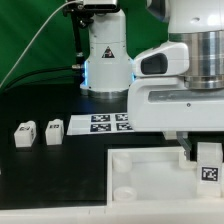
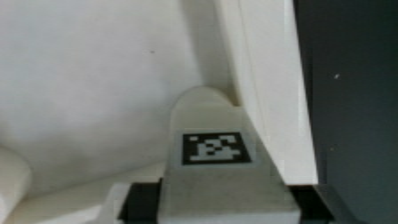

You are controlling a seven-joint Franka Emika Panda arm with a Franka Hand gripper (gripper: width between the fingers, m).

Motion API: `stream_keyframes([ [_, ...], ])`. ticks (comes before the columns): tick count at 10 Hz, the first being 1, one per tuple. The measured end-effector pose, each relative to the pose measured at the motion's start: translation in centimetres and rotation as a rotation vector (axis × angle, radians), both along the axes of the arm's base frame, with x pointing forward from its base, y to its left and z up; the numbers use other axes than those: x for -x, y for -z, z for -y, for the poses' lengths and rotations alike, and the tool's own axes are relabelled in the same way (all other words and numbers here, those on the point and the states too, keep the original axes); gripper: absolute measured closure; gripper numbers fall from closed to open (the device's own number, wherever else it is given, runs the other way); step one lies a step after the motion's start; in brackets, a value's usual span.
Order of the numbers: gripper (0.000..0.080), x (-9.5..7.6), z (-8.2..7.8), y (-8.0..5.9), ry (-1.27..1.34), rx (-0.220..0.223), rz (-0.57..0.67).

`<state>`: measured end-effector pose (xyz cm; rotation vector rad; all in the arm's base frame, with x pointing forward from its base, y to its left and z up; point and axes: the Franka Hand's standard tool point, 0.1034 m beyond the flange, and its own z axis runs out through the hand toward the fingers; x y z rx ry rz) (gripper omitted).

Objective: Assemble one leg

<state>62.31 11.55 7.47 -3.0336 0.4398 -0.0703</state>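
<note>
A black table [image 1: 40, 170] lay under the rig, with a green backdrop [image 1: 40, 40] behind it and the arm's white base [image 1: 105, 60] standing at the far side. On the near side of the table sat the big white panel [image 1: 150, 185] with a round socket [image 1: 127, 194] in its near left corner. Beyond it, flat on the table, was the marker board [image 1: 100, 124] with its tags. Two loose white blocks [image 1: 38, 133] stood side by side well apart to the exterior view's left, clear of the arm.

The gripper [image 1: 207, 158] hung over the panel's right part, its bulky white body hiding the right end of the marker board. Its jaws were clamped on the leg [image 2: 217, 150], the two dark pads [image 2: 141, 202] pressing the block's sides in the wrist view. The leg's tag [image 1: 210, 172] faced outward. Its tip pointed down into the panel's near right corner; whether it touched could not be told.
</note>
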Motion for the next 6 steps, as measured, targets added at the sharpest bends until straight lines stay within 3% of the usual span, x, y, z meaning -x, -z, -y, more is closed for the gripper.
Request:
stream_keyframes([
  [4,0.0505,-0.29,0.02,0.10,0.911,-0.067,-0.113],
  [6,0.0505,-0.35,-0.72,0.16,1.264,-0.087,-0.146],
])
